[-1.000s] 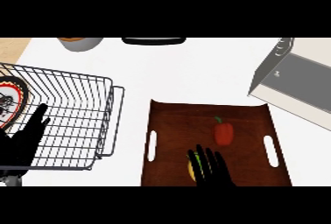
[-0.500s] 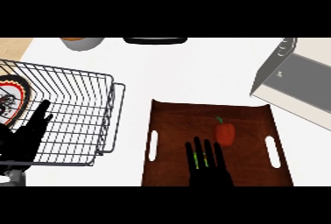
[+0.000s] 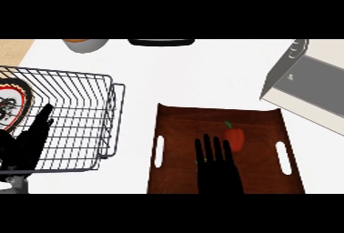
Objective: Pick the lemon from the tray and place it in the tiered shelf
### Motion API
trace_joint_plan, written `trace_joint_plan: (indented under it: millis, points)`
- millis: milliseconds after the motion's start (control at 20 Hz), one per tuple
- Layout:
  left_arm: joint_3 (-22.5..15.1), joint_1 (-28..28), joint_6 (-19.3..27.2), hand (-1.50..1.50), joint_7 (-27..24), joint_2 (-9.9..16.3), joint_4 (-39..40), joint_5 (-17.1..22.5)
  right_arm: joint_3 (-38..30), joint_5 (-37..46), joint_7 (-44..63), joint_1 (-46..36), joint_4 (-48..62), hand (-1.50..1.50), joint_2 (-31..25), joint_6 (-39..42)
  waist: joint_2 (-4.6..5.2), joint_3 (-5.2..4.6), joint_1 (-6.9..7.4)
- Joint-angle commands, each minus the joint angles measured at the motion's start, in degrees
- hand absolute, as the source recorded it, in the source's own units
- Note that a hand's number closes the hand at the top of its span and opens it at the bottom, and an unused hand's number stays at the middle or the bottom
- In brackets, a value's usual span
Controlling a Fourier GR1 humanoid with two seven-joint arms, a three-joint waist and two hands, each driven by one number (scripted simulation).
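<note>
While the left hand [image 3: 27, 141] sits at the bench's left edge, its fingers point up, straight and relaxed, over the wire basket [image 3: 80, 91] with nothing in them. That basket fills the left side of the white bench [image 3: 194, 77], and a patterned plate [image 3: 10, 102] with a red rim lies inside it at the far left. Up along the back edge there's a grey bowl [image 3: 86, 44], and just right of it a flat dark thing [image 3: 161, 42] cut off by the top, can't tell what it is.

Moving right, the brown tray [image 3: 181, 123] with its slot handles lies at the front edge, right of the basket and apart from it. The right hand [image 3: 216, 166] comes in from the front edge and lies flat over the tray's middle, fingers stretched out straight and a little apart, not curled round anything. Only a sliver of yellow-green at the left edge of the hand shows where the lemon [image 3: 196, 161] is; it's on the tray and almost fully hidden under that hand. A red pepper [image 3: 235, 136] with a green stem lies just beside the fingertips, to their right.

Over at the right edge, near the back corner, is the grey tiered shelf [image 3: 306, 86], tilted in the view and well apart from the tray.
</note>
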Motion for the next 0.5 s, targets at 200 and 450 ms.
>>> trace_joint_plan:
  millis: [200, 450]
  points:
    - [2.1, -3.0, -0.5, 0.00, 4.9, -0.2, -2.1, -0.7, -4.8, 0.9, -4.8, -2.2, 9.2, -1.50, -0.8, -7.5, 0.00, 0.04, -0.01]
    - [3.5, 0.8, -3.4, 0.00, -0.7, -1.3, -0.2, -2.3, -2.6, 3.1, -6.0, 1.6, 10.3, -1.50, -1.9, -11.7, -0.03, 0.03, -0.03]
